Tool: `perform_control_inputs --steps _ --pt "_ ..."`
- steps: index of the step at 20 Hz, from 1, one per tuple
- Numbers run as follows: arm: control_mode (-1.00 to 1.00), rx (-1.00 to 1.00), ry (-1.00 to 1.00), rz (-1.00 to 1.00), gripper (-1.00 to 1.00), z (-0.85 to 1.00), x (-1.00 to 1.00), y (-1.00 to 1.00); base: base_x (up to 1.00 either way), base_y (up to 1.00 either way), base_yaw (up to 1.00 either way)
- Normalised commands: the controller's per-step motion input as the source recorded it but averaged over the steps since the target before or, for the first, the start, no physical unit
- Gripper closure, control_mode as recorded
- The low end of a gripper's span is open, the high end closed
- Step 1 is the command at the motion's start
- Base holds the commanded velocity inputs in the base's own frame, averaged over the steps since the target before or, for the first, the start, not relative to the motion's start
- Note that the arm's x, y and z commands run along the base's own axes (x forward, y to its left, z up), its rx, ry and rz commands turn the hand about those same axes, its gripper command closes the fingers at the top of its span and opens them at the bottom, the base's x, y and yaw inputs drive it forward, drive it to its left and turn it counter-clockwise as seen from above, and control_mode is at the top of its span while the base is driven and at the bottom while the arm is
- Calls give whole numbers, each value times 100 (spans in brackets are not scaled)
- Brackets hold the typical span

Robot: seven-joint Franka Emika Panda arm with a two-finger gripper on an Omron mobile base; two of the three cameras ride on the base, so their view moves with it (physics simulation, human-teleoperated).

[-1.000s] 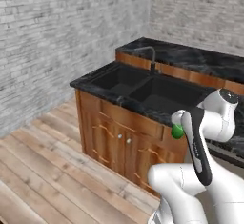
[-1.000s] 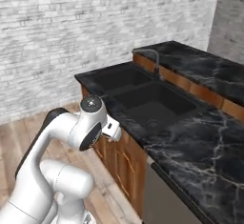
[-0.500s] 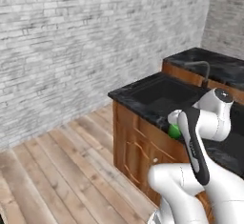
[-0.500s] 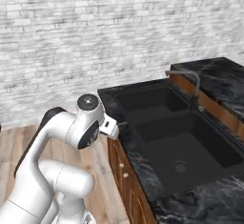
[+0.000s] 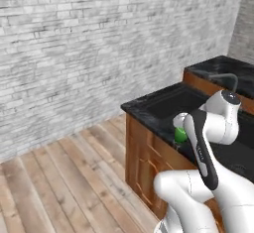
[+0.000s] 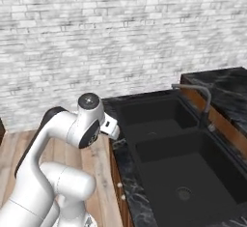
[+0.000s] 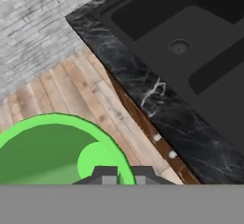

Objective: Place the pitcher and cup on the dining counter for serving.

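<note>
The gripper [image 7: 119, 173] is pinched on the cup's [image 7: 52, 151] rim (carry posture, folded close), sink [image 7: 190, 42] at two o'clock.

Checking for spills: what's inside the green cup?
The cup looks empty: green wall and bare bottom show. The pincer, shut on its rim, hides a little.

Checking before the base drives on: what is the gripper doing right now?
Gripper: jaws shut on the cup, carried beside the sink.
</note>
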Motion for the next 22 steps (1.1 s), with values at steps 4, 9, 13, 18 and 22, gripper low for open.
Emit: perform_control_inputs --steps 4,9,13,18,22 --pt "100 0 0 0 100 0 0 0 100 61 2" --pt "100 0 0 0 100 0 0 0 100 86 0" --pt "100 0 0 0 100 0 0 0 100 91 0" --pt "100 0 0 0 100 0 0 0 100 87 -20" --pt "100 0 0 0 100 0 0 0 100 91 -52"
